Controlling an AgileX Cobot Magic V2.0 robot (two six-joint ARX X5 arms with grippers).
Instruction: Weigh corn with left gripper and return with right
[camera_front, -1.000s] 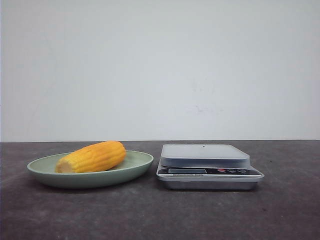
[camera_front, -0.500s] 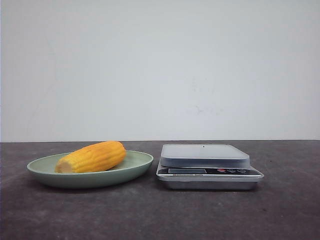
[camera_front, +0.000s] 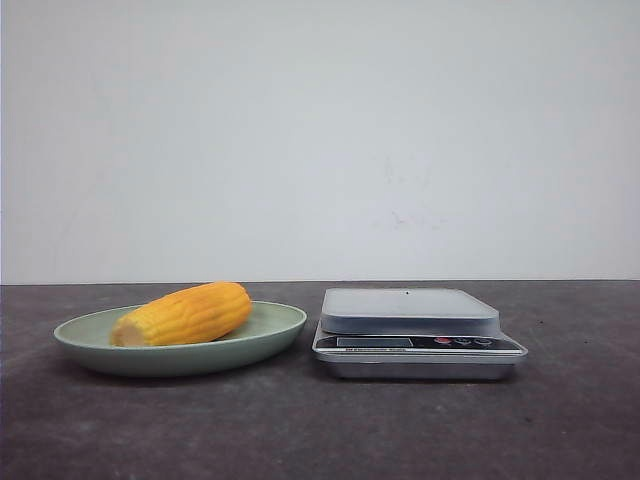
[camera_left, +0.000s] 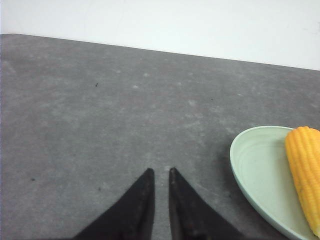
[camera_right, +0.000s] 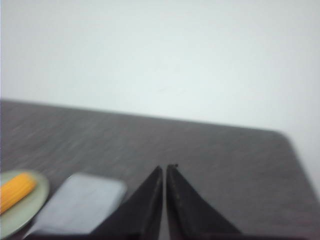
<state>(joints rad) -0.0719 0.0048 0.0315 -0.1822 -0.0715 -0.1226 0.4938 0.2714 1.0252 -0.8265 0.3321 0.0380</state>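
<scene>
The yellow-orange corn (camera_front: 185, 313) lies on its side in a pale green plate (camera_front: 275, 335) at the left of the table. A silver kitchen scale (camera_front: 410, 310) stands just right of the plate, with nothing on its platform. Neither gripper shows in the front view. In the left wrist view my left gripper (camera_left: 160, 172) is empty over bare table, its fingers almost together with a narrow gap, and the plate (camera_left: 255, 165) and corn (camera_left: 306, 172) lie off to one side. In the blurred right wrist view my right gripper (camera_right: 165, 167) is shut and empty, beside the scale (camera_right: 82, 202) and the corn (camera_right: 16, 190).
The table is a dark grey mottled surface (camera_front: 320, 430) with a plain white wall behind it. The scale's display and buttons (camera_front: 420, 343) face the front. The table's far right corner shows in the right wrist view (camera_right: 285, 137).
</scene>
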